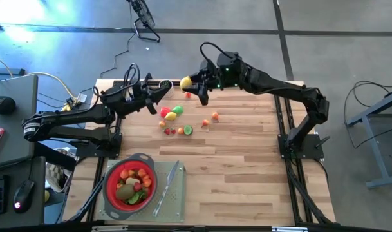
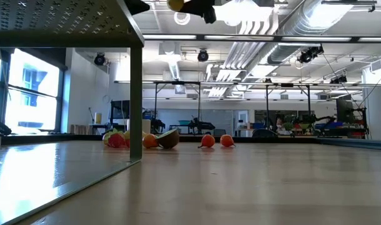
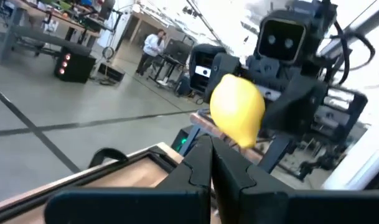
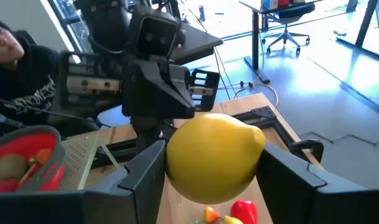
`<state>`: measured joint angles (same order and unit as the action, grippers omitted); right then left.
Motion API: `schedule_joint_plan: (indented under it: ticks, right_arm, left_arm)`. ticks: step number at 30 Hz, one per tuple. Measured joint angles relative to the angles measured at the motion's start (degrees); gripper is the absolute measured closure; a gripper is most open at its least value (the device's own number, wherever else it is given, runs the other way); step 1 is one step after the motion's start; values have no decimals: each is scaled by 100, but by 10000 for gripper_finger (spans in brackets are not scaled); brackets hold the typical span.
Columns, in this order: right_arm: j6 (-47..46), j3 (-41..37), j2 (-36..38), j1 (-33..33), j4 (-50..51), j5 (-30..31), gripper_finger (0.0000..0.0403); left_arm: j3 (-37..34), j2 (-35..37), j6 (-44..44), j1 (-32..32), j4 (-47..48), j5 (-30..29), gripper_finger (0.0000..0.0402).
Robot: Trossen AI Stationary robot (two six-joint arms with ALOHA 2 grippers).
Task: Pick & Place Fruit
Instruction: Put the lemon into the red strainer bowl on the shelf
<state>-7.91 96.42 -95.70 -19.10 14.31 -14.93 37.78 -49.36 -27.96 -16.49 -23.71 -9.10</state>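
Above table: lemon (image 4: 211, 155) in right pincer (image 4: 214, 171) (clamped).

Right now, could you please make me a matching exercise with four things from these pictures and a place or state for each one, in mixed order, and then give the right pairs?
Things:
1. lemon
2. left claw
3. red strainer
4. knife

Places or states:
A. shut, holding nothing
B. lies on the grey board, beside the strainer
C. held in the right claw, up above the table
D. on the near left of the table, with fruit inside

Pairs: 1-C, 2-A, 3-D, 4-B
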Motion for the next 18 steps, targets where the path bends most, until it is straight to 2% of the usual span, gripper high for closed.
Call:
schedule_joint_plan:
  ticks: [3, 6, 12, 15, 18]
  right_arm:
    - [132, 0, 0, 67, 0, -2, 193]
    - [348, 0, 0, 148, 2, -10, 194]
    - [637, 0, -2, 232, 4, -4, 193]
    - [700, 0, -2, 257, 7, -36, 194]
    - [814, 0, -4, 300, 13, -40, 193]
  left_arm:
    - [0, -1, -369, 1, -17, 8, 394]
    - [0, 0, -601, 2, -17, 44, 368]
    - [0, 0, -1023, 0, -21, 122, 287]
    - [0, 34, -1453, 0, -17, 138, 246]
    - [2, 46, -2039, -2, -40, 434, 210]
